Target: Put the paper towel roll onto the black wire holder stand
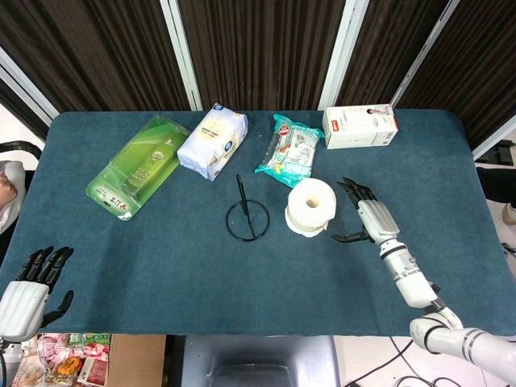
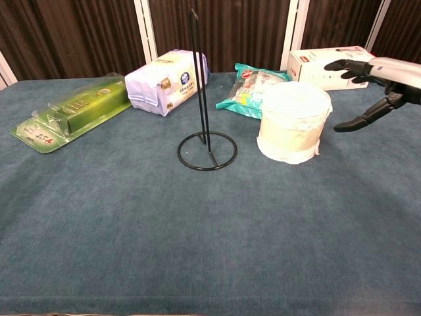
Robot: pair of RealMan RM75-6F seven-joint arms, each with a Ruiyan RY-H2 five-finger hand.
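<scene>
The white paper towel roll [image 1: 311,207] [image 2: 293,122] stands on end in the middle of the blue table. Just left of it is the black wire holder stand [image 1: 246,214] [image 2: 205,141], a ring base with an upright post, bare. My right hand [image 1: 369,217] [image 2: 378,79] hovers open just right of the roll, fingers spread, a short gap between them. My left hand [image 1: 28,290] is open at the near left table edge, holding nothing; the chest view does not show it.
Along the back lie a green flat package [image 1: 139,165], a white-purple tissue pack [image 1: 212,141], a teal snack bag [image 1: 289,150] and a white box [image 1: 360,126]. The table's blue cloth [image 1: 161,266] spreads toward the front edge.
</scene>
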